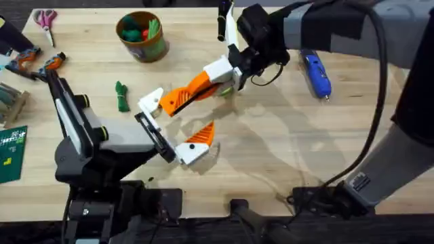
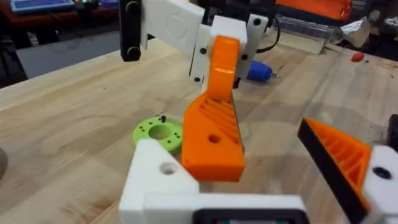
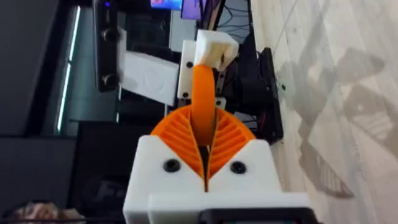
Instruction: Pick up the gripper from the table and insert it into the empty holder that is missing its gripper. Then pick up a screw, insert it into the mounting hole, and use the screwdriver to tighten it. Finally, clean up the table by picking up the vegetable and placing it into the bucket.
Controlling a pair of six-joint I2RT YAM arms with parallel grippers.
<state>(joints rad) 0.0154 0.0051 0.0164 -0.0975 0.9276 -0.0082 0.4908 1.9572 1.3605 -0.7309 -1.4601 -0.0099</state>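
Overhead view, leftmost of the task's things: the vegetable (image 1: pixel 121 96) lies on the wooden table (image 1: pixel 285 149), dark green and knobbly. It looks light and a little rubbery, so pinch it across its middle. Behind it stands the bucket (image 1: pixel 142 37), round and brown-gold, with toy food inside.

Next, your left gripper (image 1: pixel 175 125) is spread wide. One finger carries an orange ribbed wedge; the other ends in the holder (image 1: pixel 150 102), a plain white angular block.

The loose gripper (image 1: pixel 186 95) is right against that holder, apparently touching it, and it is pinched at its narrow end by your right gripper (image 1: pixel 218 76). It is stiff, smooth printed plastic, light but liable to twist between the pads, so hold it square.

Farthest right lies the screwdriver (image 1: pixel 315 73), a blue cylinder, likely the heaviest piece; take it mid-barrel.
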